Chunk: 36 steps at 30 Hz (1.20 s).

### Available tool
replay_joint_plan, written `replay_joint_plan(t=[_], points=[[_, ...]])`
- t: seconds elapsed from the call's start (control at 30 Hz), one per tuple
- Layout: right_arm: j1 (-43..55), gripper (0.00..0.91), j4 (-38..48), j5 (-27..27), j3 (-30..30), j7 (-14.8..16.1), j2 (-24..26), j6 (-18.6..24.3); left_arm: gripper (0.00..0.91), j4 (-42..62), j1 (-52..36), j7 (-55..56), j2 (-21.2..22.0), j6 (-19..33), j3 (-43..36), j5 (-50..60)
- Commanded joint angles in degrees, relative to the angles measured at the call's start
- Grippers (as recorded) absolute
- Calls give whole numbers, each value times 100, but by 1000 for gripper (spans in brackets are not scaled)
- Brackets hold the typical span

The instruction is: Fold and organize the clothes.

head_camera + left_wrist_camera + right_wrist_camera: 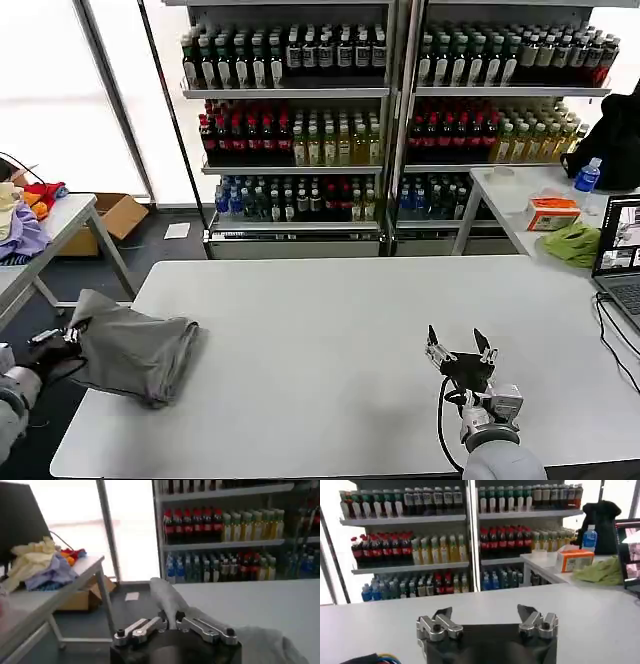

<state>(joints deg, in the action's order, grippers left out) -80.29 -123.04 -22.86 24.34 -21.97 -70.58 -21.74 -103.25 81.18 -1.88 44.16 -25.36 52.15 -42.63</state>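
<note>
My left gripper (pixel 62 338) has its fingers pinched on the grey shirt (pixel 132 348) at the desk's (pixel 330 330) left edge, while my right gripper (pixel 459 348) waits wide open near the front edge, far away.

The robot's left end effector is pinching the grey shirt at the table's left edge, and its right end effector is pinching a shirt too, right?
Not quite. The left end effector does pinch the grey shirt at the left edge of the table. But the right end effector is open and empty above bare tabletop, as the right wrist view shows.
</note>
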Motion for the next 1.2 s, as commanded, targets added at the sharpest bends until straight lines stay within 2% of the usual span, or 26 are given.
replay_joint_plan(t=[0.03, 0.23, 0.37, 0.43, 0.47, 0.53, 0.63, 0.77, 1.0, 1.03, 1.07, 1.1, 1.13, 1.2], points=[[-56, 907, -27, -3, 107, 1, -7, 10, 0, -604, 40, -79, -38, 1, -189, 262], [-250, 907, -21, 58, 291, 1, -80, 32, 0, -1465, 136, 418, 449, -258, -1144, -94], [-296, 907, 31, 153, 331, -2, -201, 41, 0, -2493, -68, 700, 701, -536, -1964, -246], [-316, 907, 53, 216, 367, -3, -297, 26, 0, -3196, -359, 861, 908, -724, -2909, -132], [-317, 907, 58, 238, 371, -6, -324, 17, 0, -3264, -471, 869, 971, -760, -3122, -101], [-331, 907, 48, 353, 352, -31, -431, -30, 0, -3189, -922, 994, 1189, -772, -3886, 187], [-373, 907, -40, 515, 317, -75, -523, -86, 0, -2630, -1294, 1001, 1351, -772, -4353, 489], [-462, 907, -234, 624, 282, -94, -596, -174, 0, -1719, -1622, 1004, 1531, -771, -4633, 676], [-531, 907, -265, 797, 170, -124, -696, -182, 10, -1309, -1795, 1007, 1835, -769, -4955, 725], [-547, 907, -280, 800, 157, -120, -697, -183, 292, -1259, -1809, 1009, 1908, -766, -4967, 706], [-549, 907, -288, 805, 147, -118, -699, -185, 665, -1174, -1826, 1006, 1947, -762, -4964, 657], [-543, 907, -298, 815, 110, -121, -704, -186, 877, -1125, -1836, 1003, 1984, -750, -4958, 632], [-542, 907, -303, 820, 94, -121, -711, -187, 907, -1060, -1846, 998, 2003, -725, -4947, 628], [-548, 907, -314, 841, 47, -118, -741, -189, 907, -1009, -1861, 990, 2029, -620, -4935, 600]])
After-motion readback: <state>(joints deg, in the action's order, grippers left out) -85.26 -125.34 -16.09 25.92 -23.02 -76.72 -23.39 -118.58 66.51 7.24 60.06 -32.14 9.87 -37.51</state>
